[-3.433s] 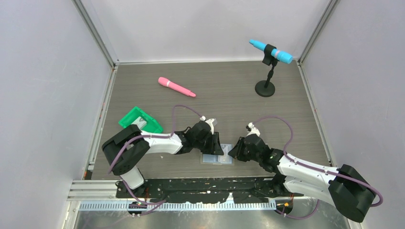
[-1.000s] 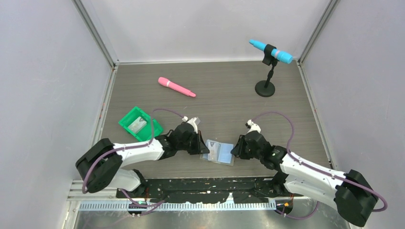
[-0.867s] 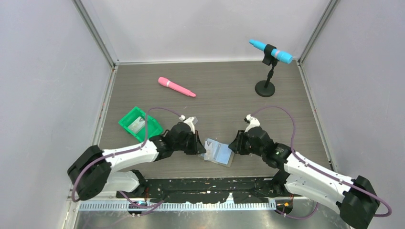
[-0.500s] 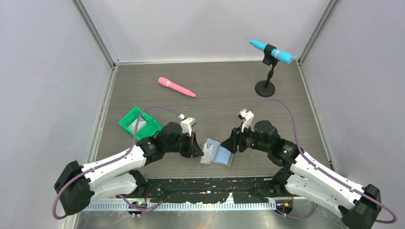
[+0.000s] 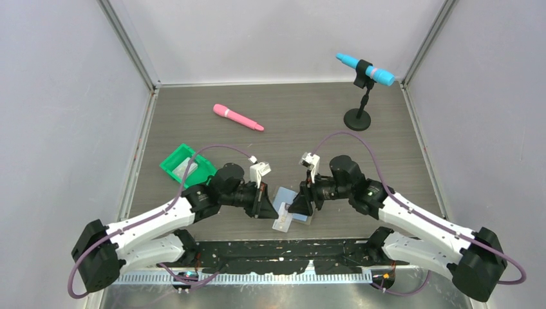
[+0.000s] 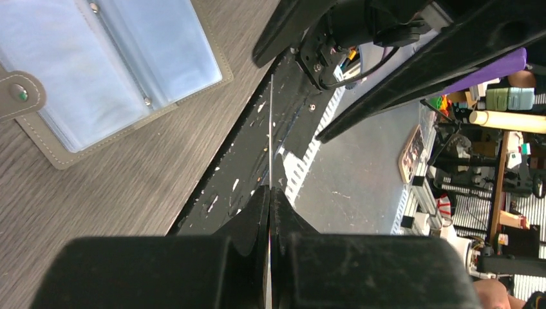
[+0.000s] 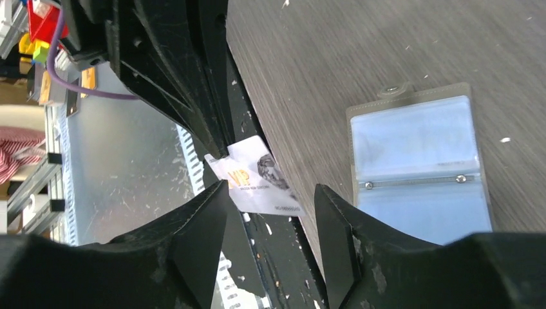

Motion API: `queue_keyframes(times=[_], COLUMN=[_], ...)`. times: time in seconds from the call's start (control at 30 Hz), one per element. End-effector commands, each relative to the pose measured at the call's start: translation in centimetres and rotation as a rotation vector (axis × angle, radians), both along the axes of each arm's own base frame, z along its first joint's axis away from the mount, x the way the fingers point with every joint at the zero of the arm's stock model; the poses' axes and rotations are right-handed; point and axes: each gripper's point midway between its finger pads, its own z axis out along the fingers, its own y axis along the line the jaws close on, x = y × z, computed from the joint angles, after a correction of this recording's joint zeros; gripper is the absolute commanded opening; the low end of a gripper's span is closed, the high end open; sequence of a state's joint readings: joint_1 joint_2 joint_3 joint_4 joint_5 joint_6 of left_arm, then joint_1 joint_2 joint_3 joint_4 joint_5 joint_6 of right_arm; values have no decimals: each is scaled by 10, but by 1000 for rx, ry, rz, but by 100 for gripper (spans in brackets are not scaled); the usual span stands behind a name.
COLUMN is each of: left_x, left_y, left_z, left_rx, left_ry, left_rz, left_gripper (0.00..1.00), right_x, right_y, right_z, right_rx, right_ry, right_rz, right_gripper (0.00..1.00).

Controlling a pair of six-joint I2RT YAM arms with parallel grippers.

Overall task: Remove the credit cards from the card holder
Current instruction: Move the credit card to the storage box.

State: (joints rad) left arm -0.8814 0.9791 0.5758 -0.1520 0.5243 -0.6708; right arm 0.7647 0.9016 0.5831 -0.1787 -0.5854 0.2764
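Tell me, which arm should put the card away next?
Probably left: the left gripper pinches the card, and the green tray lies on that side. The right gripper is open.

The left hand [image 6: 268, 193] and right hand [image 7: 270, 190] flank the card holder [image 7: 418, 161] closely; a credit card [image 7: 257, 177] pinched in the left hand juts into the gap. Behind them the table [image 5: 290, 138] lies open.

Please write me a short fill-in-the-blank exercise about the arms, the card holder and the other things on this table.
1. The credit card is pinched in the end effector of the ____ arm.
2. The right end effector is ____ and holds nothing.
3. The card holder has plastic pockets of pale ____.
4. The microphone lying flat is ____.
Missing words: left; open; blue; pink.
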Motion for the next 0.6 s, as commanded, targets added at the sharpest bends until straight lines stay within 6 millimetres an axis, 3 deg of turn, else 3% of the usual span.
queue_keyframes(times=[0.0, 0.17, 0.27, 0.3, 0.33, 0.37, 0.47, 0.57], left_x=[3, 6, 13, 15, 19, 22, 47, 69], left_y=[-15, -20, -19, -16, -16, -13, 3, 18], left_z=[29, 32, 29, 25, 24, 21, 18, 33], left_rx=[-90, -115, -80, -50, -35, -4, 82, 50], left_ry=[-55, -71, -90, -83, -85, -77, -92, -86], left_rz=[-62, -68, -40, -26, -8, 17, 159, 292], left_gripper=[0, 0, 0, 1, 6, 21, 50, 61], right_x=[-2, -5, -5, -3, -2, 3, 16, 30], right_y=[14, 20, 21, 21, 21, 19, 14, 11], right_z=[11, 8, 15, 16, 19, 20, 29, 40], right_rx=[46, 68, 83, 86, 92, 93, 125, 152], right_ry=[-7, 39, 39, 38, 44, 47, 88, 110], right_rz=[94, 115, 114, 105, 94, 69, -8, -77], right_gripper=[55, 40, 15, 11, 7, 6, 5, 5])
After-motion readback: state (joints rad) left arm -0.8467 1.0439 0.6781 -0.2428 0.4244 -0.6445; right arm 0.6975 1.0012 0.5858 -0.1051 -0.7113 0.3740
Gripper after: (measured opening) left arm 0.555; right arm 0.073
